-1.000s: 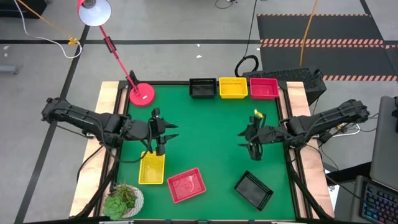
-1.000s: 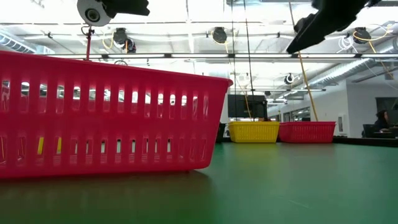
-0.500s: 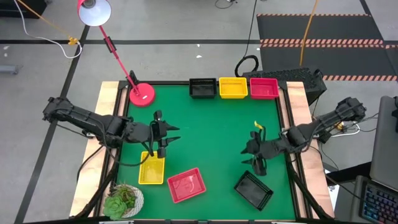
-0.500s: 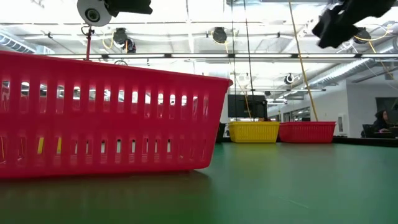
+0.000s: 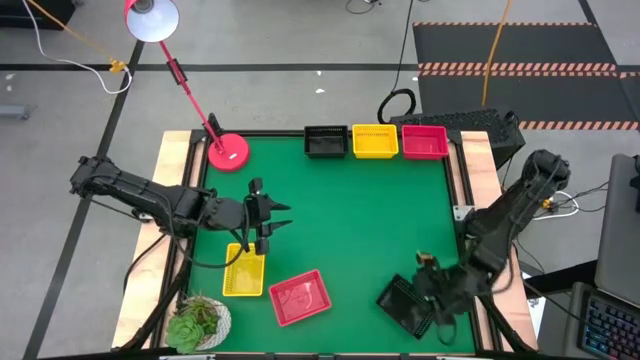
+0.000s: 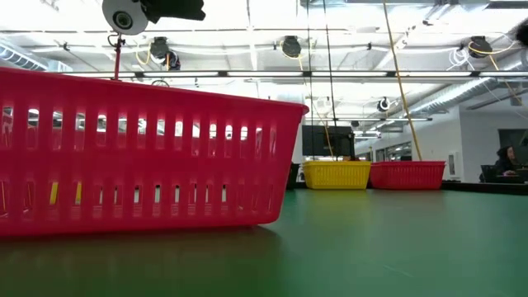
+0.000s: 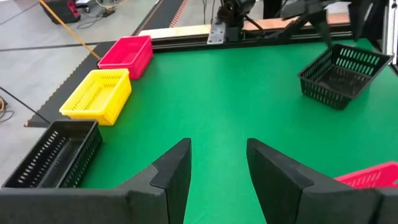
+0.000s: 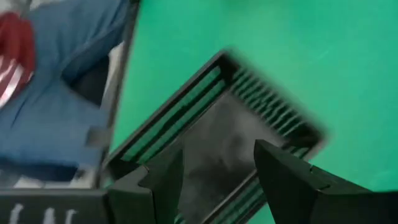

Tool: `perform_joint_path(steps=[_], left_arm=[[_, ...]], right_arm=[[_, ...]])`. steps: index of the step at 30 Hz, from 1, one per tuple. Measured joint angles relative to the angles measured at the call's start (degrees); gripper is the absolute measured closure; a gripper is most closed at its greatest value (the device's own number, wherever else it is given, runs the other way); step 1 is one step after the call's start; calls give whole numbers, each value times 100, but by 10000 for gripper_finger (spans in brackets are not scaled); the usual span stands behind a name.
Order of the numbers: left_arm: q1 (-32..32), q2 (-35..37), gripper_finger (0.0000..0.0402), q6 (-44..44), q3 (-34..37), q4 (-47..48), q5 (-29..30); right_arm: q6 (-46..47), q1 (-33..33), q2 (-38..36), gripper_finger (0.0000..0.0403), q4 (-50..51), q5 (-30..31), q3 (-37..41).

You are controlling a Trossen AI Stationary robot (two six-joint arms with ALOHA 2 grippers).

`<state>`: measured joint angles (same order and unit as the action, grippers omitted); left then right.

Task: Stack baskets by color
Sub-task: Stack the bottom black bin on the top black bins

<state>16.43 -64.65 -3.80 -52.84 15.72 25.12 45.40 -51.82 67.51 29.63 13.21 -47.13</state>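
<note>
**Right arm swings down to the loose black basket**

Since a second ago the right gripper [image 5: 436, 300] has travelled from mid-table toward the near right corner, while the left gripper [image 5: 262, 222] has barely shifted. The right gripper's fingers are spread wide and empty, and the loose black basket [image 5: 407, 305] lies directly beneath and just ahead of them, its mesh wall between the fingertips in the right wrist view. The left gripper, also open and empty, hovers just beyond the loose yellow basket [image 5: 244, 271]; the red-pink basket [image 5: 299, 297] sits beside that.

The step in hand looks like the pickup of the black basket. Next, the right gripper likely needs to lower over one wall, close, then carry it to the black basket [image 5: 325, 142] in the far row, next to the yellow [image 5: 375, 141] and red-pink [image 5: 424, 141] ones.
</note>
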Motion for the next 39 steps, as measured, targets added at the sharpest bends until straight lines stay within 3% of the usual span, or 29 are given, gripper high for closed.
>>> perform_joint_path(steps=[9,19,23,30,39], left_arm=[[-39,0,243,-1,0,-102,3],[-44,0,243,5,1,-100,7],[-44,0,243,7,0,-100,7],[-44,0,243,8,0,-116,7],[-110,-210,243,245,2,-515,-19]], right_arm=[[206,-1104,414,216,-387,-150,-2],[-347,-1320,993,223,-463,-153,-4],[-597,-1320,1151,263,-481,-153,-4],[-1000,-1320,1237,382,-486,-296,-4],[-1481,-1166,1236,395,-286,48,-143]])
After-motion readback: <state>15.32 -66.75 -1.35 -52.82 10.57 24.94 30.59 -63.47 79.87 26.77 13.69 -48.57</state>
